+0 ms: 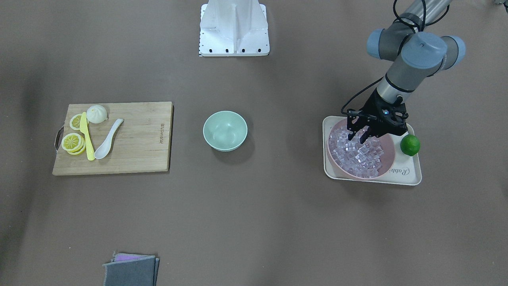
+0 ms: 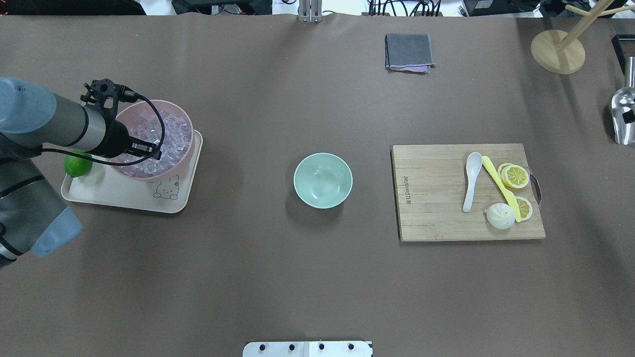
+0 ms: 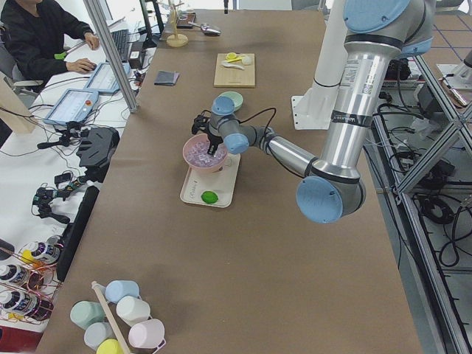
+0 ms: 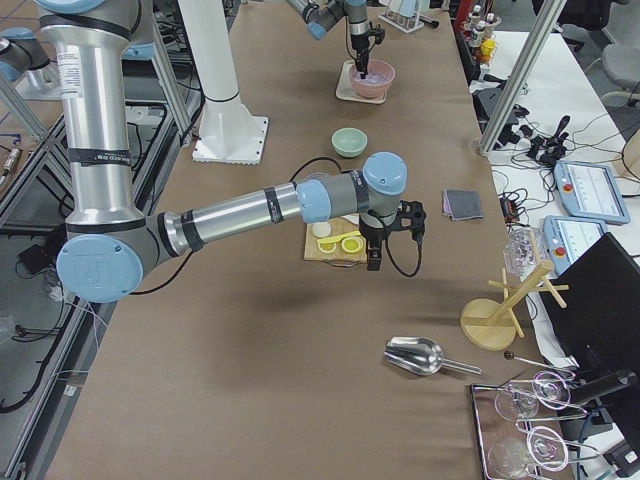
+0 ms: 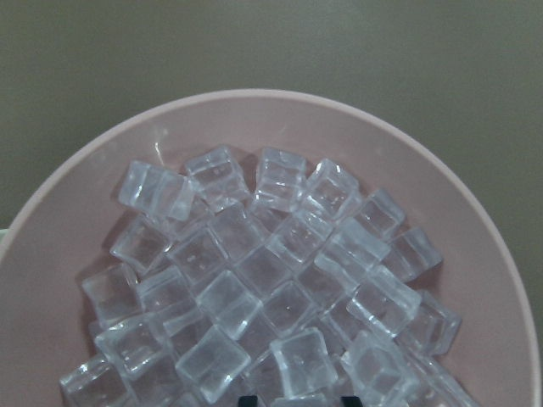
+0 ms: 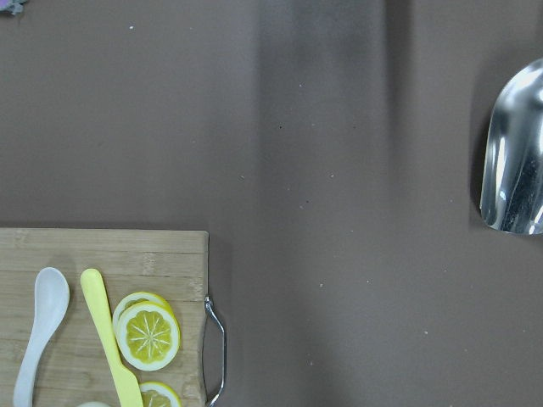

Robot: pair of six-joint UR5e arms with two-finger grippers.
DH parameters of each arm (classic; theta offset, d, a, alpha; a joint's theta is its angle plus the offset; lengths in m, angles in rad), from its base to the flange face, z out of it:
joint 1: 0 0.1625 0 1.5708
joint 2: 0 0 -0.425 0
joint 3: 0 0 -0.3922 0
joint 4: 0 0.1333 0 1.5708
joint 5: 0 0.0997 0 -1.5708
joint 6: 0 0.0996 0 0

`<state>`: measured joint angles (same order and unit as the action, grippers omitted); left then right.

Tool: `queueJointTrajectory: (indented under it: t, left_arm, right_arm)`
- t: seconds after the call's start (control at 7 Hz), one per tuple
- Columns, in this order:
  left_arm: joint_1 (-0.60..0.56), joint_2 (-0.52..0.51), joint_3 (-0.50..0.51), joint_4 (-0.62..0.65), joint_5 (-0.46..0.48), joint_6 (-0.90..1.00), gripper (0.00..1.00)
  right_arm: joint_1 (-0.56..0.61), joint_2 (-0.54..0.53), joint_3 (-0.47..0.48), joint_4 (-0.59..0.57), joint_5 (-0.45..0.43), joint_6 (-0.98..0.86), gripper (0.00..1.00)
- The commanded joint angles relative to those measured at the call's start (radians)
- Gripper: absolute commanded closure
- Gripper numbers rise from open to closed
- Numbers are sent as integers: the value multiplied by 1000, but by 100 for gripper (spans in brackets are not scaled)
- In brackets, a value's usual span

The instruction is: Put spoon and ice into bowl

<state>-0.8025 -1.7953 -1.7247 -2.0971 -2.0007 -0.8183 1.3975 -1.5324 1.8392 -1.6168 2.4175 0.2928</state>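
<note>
The white spoon (image 1: 107,141) lies on the cutting board (image 1: 139,139) beside a yellow knife (image 1: 86,137); it also shows in the overhead view (image 2: 471,181) and the right wrist view (image 6: 38,331). The mint-green bowl (image 1: 225,131) stands empty mid-table. Many clear ice cubes (image 1: 359,155) fill a pink bowl (image 1: 391,159). My left gripper (image 1: 359,137) is closing, its tips just above the ice; the left wrist view shows the cubes (image 5: 254,280) close below. My right gripper (image 4: 375,262) hovers past the board's outer end; I cannot tell its state.
The pink bowl sits on a cream tray (image 1: 408,174) with a lime (image 1: 410,145). Lemon slices (image 1: 72,142) and a bun (image 1: 97,114) are on the board. A folded grey cloth (image 1: 131,270) lies at the far edge. A metal scoop (image 6: 513,161) lies beyond the board.
</note>
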Motion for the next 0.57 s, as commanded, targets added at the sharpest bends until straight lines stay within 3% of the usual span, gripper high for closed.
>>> queueJointTrajectory:
  t: [0.0,0.14,0.43]
  left_arm:
    - [0,1,8,0,0,2,59]
    - [0,1,7,0,2,1,60]
    - [0,10,2,2,2,1,83]
  right_arm:
    - [0,0,2,0,0,0,0]
    - [0,0,2,0,0,0,0]
    - [0,0,15,0,2,-1,0]
